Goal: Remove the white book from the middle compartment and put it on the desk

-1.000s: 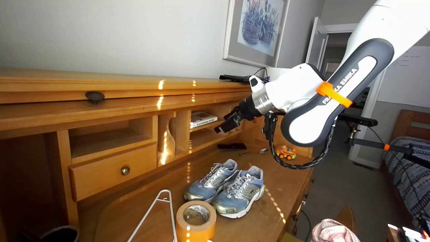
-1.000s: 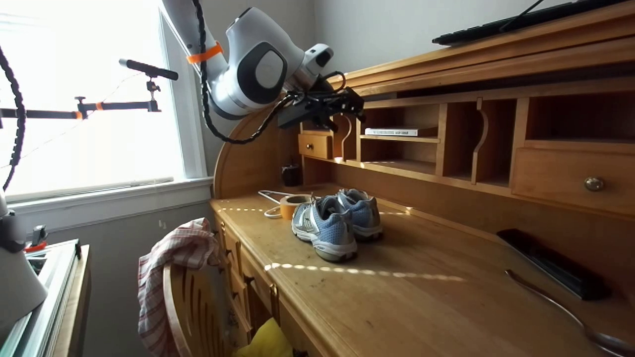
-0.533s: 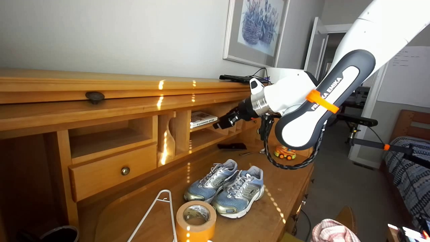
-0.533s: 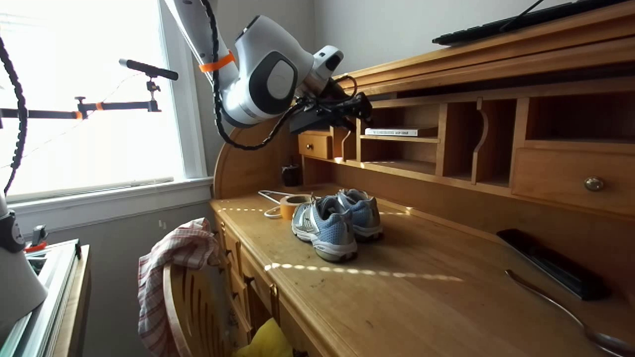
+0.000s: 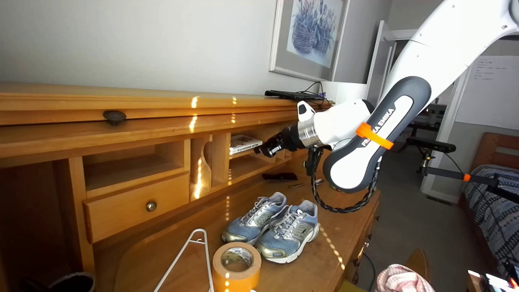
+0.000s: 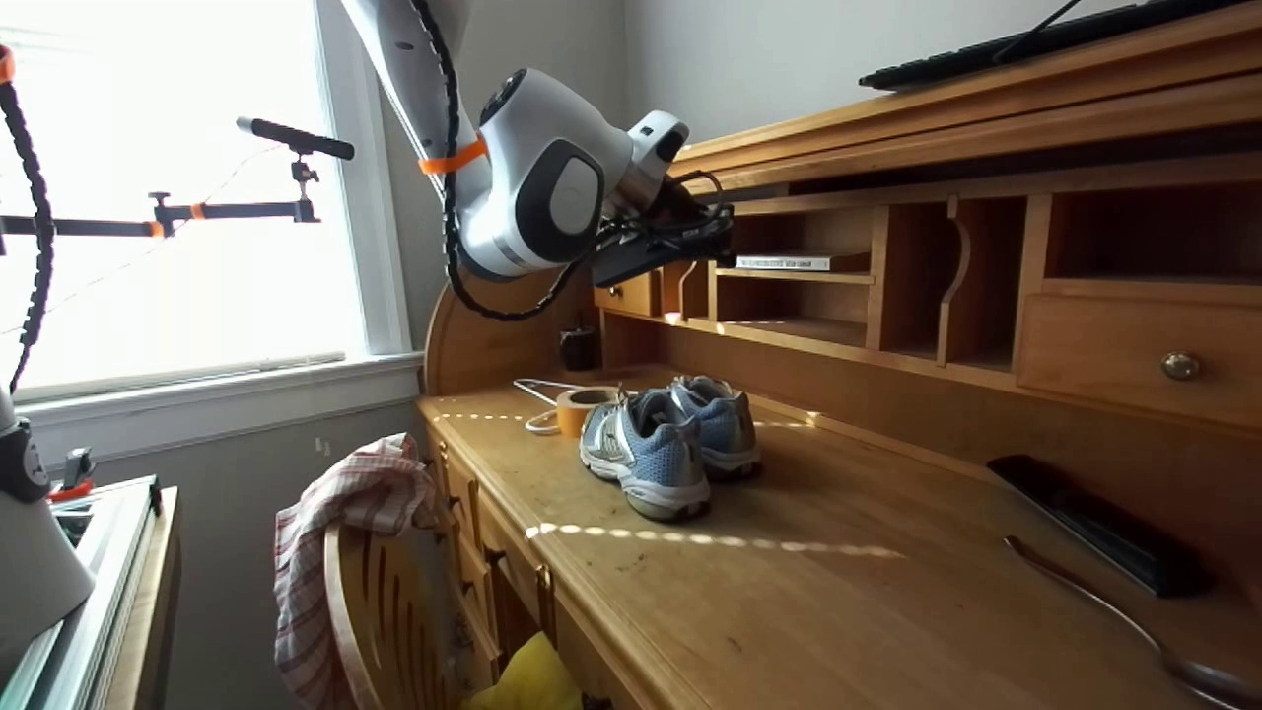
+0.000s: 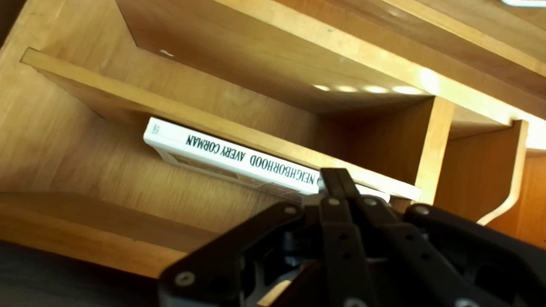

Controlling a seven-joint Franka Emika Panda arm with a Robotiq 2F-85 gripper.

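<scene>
Lying near the shelf edge (image 7: pixel 128 91), the book (image 7: pixel 239 155) has headroom.

Gripper (image 7: pixel 335 172) partly hides white book (image 7: pixel 234 154) in wrist view.

Book (image 7: pixel 239 155) flat on shelf (image 7: pixel 226 129) of middle compartment (image 7: pixel 128 183) (spine facing out); gripper (image 7: pixel 338 171) in front of book. On desk (image 6: pixel 838 631) below, in an exterior view: shoes (image 5: pixel 279 237) side by side, tape roll (image 5: pixel 237 273) in front of them, hanger (image 5: pixel 208 259) left of tape roll. Keyboard (image 6: pixel 1045 43) atop hutch (image 5: pixel 158 97).
</scene>
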